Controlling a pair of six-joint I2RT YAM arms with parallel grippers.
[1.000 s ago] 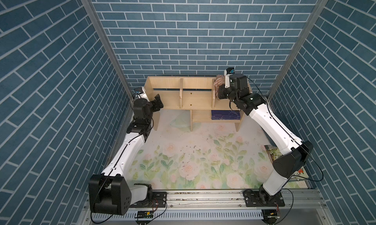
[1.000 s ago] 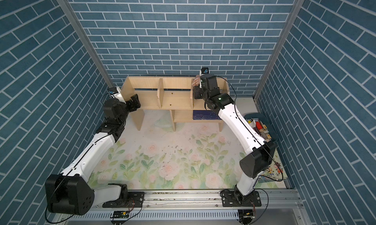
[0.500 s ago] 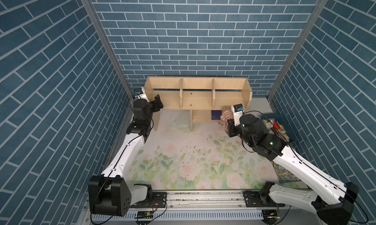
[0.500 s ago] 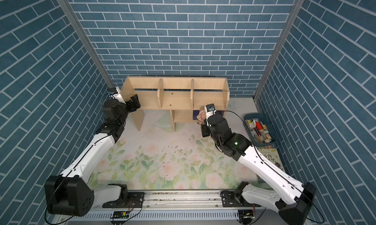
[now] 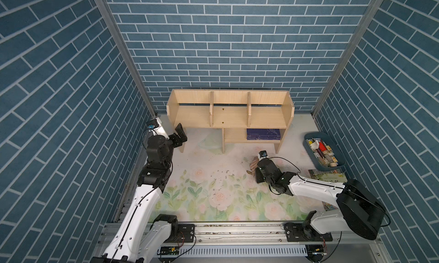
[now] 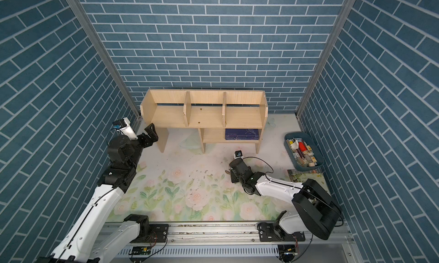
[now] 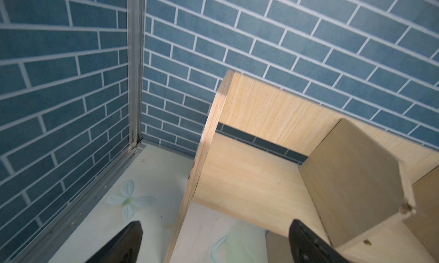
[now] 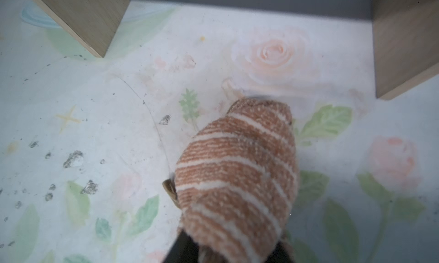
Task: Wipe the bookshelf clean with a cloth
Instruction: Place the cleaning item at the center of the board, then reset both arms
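The cloth (image 8: 237, 174), striped brown and beige, is bunched into a lump over the tips of the right claw (image 8: 232, 250). It hangs low over the rose-printed mat (image 5: 213, 185), and I cannot tell whether it touches. Dark fingers show on either side of its base, but the wad hides the gap, so I cannot tell whether the claw grips it or has let go. Ahead of this claw stand two plank legs of the bookshelf (image 5: 228, 116), with the lower cubby and its blue book (image 5: 263, 134) above them. Grey crumbs (image 5: 221, 176) lie scattered on the mat off to one side.

The cloth is being put down here, in front of the shelf. It could then land near the crumbs and pick up grit that would be smeared back onto the wood. A couple of dark specks (image 5: 222, 109) on the upper tier are screws, not dirt.

The right arm lies folded low, with its elbow back near the rail, its forearm stretched flat over the mat and its wrist tipped down. The left arm rises along the side wall and bends toward the shelf's end panel. The left claw (image 7: 216, 226) is spread wide and empty, with that panel's edge straight ahead between its fingers.
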